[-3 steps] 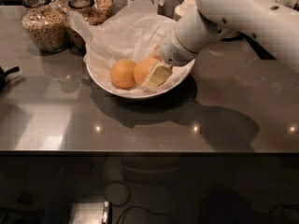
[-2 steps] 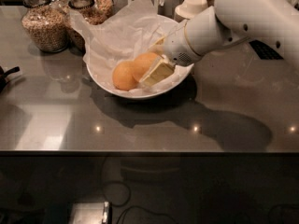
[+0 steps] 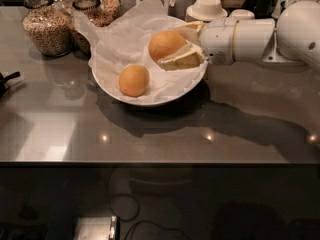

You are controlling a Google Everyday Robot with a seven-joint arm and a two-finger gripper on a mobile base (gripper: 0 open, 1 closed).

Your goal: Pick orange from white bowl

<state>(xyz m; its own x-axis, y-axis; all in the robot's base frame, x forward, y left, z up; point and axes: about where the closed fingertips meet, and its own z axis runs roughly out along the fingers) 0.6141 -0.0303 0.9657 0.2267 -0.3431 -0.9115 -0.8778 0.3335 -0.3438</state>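
At the far left edge a small dark object (image 3: 7, 79) pokes in over the grey, glossy worktop (image 3: 150, 134). Behind it stand two glass jars, the nearer jar (image 3: 47, 26) filled with pale grain and the second jar (image 3: 95, 6) just to its right, partly hidden by paper. Nothing on either jar can be read. Next comes the white bowl (image 3: 150, 103), wide and shallow, lined with crumpled white paper (image 3: 125, 29) that rises in a peak at the back. In the front left of the bowl lies the smaller orange (image 3: 134, 80), yellower and resting on the paper. The orange (image 3: 165, 44) sits up and to the right of it, over the right rear part of the bowl and apart from the smaller fruit. It is nearly round, a little wider across than high, so it points no clear way, and its stem end cannot be made out. The hand (image 3: 175, 45) reaches in from the right with its fingers closed on this fruit, one cream-coloured finger (image 3: 184, 60) below and in front of it, the other above and behind. Whether the fruit touches the paper cannot be told. Behind the hand stand stacked cream bowls (image 3: 206, 6). The white arm (image 3: 250, 34) runs level to the right edge.
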